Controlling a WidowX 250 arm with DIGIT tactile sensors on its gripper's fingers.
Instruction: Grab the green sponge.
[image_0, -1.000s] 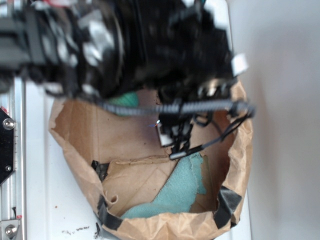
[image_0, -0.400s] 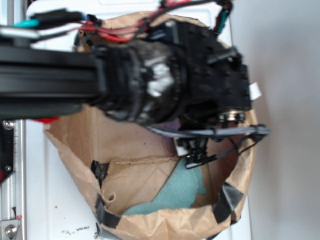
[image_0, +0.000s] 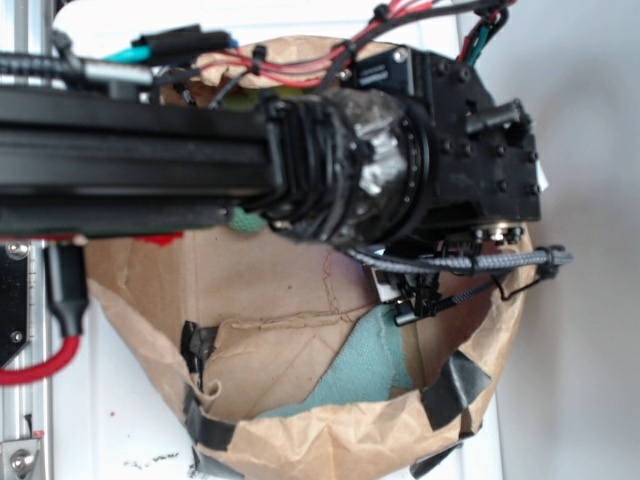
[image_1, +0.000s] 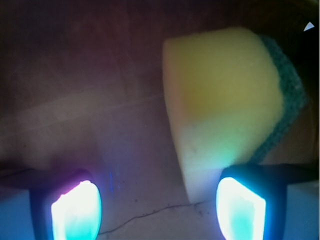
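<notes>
While the black arm (image_0: 300, 170) fills the upper half of the exterior view, the hand (image_1: 159, 210) reaches down into a brown paper bag (image_0: 330, 445) standing on a white worktop (image_0: 130, 420). From the wrist view, its two fingers sit at the bottom corners of the frame, well apart, their pads glowing cyan; the left-of-frame pad (image_1: 76, 210) has only brown paper around it, while the right-of-frame pad (image_1: 240, 210) overlaps the lower edge of the green sponge (image_1: 225, 105). Whether that finger touches the sponge cannot be told. Nothing is clamped between the fingers.

Yellow foam makes up most of the sponge, with a thin dark green layer along its right side. It lies in the upper right of the wrist view, on the bag's paper floor, mostly beyond the open gap and off to its right.

Lower in the exterior view, a flat teal cloth (image_0: 365, 365) lies inside the bag, below the hand. Black tape strips (image_0: 455, 385) patch the bag's rim.
</notes>
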